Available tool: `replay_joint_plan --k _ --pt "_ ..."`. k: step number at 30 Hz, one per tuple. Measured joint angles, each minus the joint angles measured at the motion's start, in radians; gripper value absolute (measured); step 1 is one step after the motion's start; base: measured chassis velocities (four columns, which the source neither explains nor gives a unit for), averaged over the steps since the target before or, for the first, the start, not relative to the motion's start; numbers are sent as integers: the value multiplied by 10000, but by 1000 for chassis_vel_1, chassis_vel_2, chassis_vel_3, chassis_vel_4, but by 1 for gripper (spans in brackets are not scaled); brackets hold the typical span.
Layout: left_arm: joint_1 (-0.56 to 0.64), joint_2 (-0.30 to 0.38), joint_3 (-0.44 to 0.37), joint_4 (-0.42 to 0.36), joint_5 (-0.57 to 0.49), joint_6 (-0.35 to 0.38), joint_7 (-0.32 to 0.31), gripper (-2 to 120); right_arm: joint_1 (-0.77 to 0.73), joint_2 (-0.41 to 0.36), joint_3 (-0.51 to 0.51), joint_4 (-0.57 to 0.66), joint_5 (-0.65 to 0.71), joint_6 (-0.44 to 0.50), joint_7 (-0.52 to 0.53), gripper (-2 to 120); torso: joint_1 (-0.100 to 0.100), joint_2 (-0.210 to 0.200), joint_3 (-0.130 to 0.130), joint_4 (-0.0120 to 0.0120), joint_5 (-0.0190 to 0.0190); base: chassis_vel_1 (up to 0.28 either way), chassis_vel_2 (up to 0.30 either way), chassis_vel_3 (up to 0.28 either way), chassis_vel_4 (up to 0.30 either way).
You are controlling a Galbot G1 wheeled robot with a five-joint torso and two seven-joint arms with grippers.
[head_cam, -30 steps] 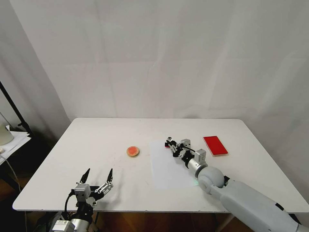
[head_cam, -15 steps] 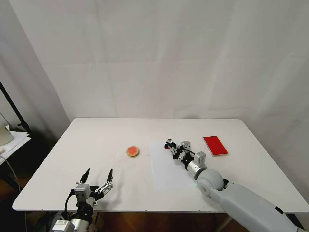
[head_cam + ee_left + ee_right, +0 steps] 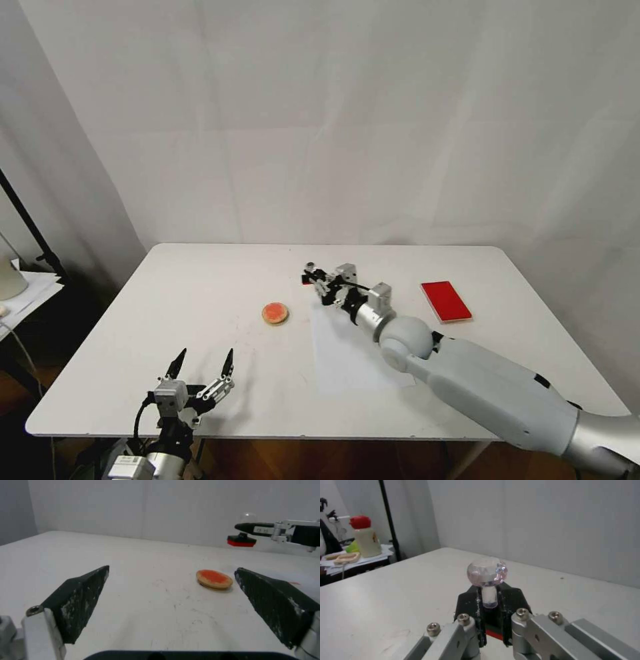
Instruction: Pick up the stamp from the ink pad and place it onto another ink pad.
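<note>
Your right gripper (image 3: 312, 275) pinches the tiny black-based, clear-knobbed stamp (image 3: 241, 540) by its neck, keeping its inked face down. The small round orange-red pad (image 3: 275, 313) lies below and to the left of those jaws. Your left gripper (image 3: 203, 363) waits with jaws spread.

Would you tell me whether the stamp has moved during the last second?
Yes: held by the right hand, the stamp moved left, off the paper sheet, toward the round pad.

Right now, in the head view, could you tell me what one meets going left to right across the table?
Left gripper, round ink pad, stamp held in the right gripper, red rectangular ink pad.
</note>
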Motion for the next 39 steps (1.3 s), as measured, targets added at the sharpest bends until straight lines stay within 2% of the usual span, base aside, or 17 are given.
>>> replay_joint_plan --k 4,9,25,39 --pt "-1 0 0 0 0 0 0 100 95 507 -399 -109 -56 -76 24 7 0 0 -1 -1 -1 0 0 0 0" --pt "0 0 0 0 0 0 0 100 129 680 -592 -251 -150 -85 57 7 0 0 -1 -3 -1 0 0 0 0" --pt "0 0 0 0 0 0 0 100 -424 1052 -273 -699 -425 42 80 7 0 0 -1 -2 2 0 0 0 0" --pt "0 0 0 0 0 0 0 100 -813 1075 -39 -801 -516 133 46 7 -1 0 -1 -2 3 0 0 0 0"
